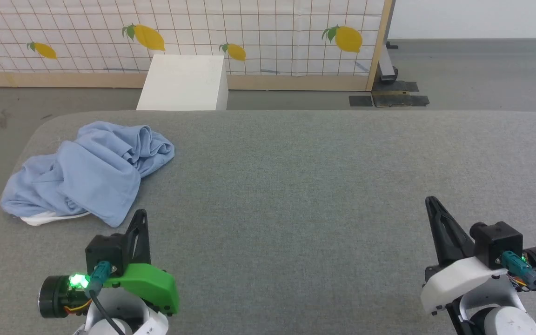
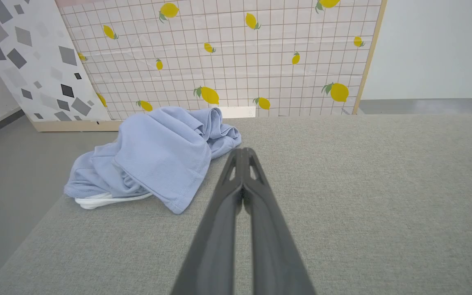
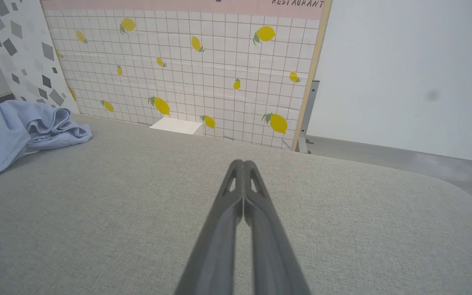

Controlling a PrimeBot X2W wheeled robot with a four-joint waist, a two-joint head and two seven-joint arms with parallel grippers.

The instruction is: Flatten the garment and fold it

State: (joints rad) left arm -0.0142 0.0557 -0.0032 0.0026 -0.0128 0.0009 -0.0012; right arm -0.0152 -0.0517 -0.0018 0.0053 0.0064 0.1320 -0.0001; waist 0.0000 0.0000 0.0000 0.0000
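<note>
From the head view, the garment (image 1: 86, 172) lay in a crumpled light blue heap on the far left part of the grey padded surface (image 1: 296, 186), close to its left edge. A strip of its white collar (image 1: 49, 217) poked out underneath on the near side. No script or buttons could be made out. The left gripper (image 1: 141, 214) sat just short of the heap's near hem with its fingers pressed together, holding nothing. The right gripper (image 1: 430, 201) was well apart on the other side, likewise closed and empty. Beyond the surface stood a white box (image 1: 184, 83) on the grey floor (image 1: 458, 70), in front of a tiled panel printed with lemons (image 1: 258, 32).

In the left wrist view, the closed fingers pointed just past the right side of the garment, whose soft knit folded over itself in thick rolls. A grey-speckled panel (image 2: 23, 53) leaned at the left, beside the lemon panel.

In the right wrist view, the garment lay far off at the left edge. The shut fingers pointed over bare fabric toward the lemon panel. The word "RESTAURANT" (image 3: 297, 3) ran along the lemon panel's top.
</note>
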